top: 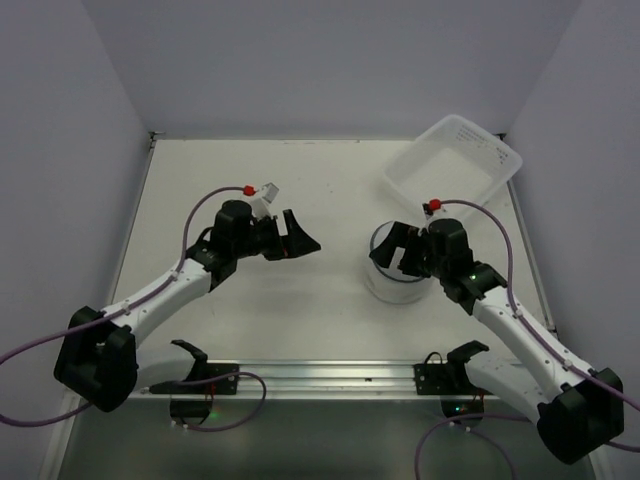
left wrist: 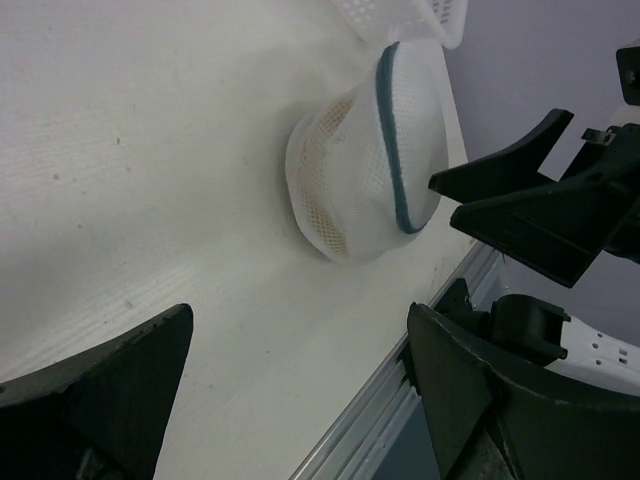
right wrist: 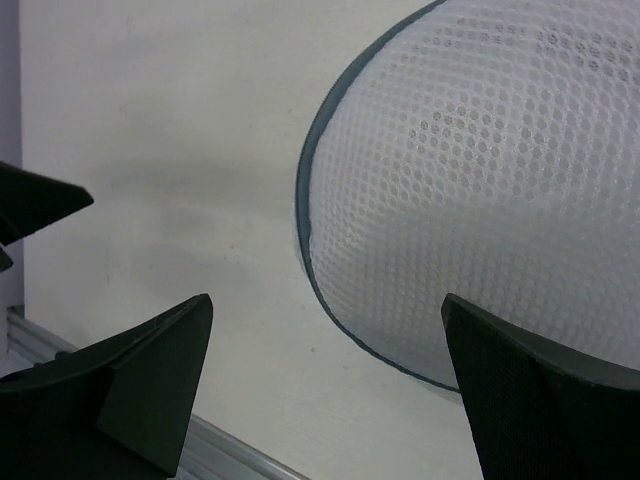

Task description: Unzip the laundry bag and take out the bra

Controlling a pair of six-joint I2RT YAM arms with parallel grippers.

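Note:
The laundry bag (top: 392, 285), a small white mesh dome with a dark grey-blue zipper band, sits on the table right of centre. Its zipper looks closed. My right gripper (top: 397, 250) hovers open just above the bag's near-left side. In the right wrist view the mesh (right wrist: 480, 180) fills the upper right and my right gripper (right wrist: 328, 305) is open, with one finger over the bag's edge. My left gripper (top: 300, 243) is open and empty, well left of the bag. In the left wrist view the bag (left wrist: 365, 170) lies ahead of my left gripper (left wrist: 300, 320), and a beige tint shows through the mesh. The bra itself is hidden.
A clear-white plastic tub (top: 455, 165) stands tilted at the back right, just behind the bag. A metal rail (top: 330, 372) runs along the table's near edge. Grey walls close in the left, back and right sides.

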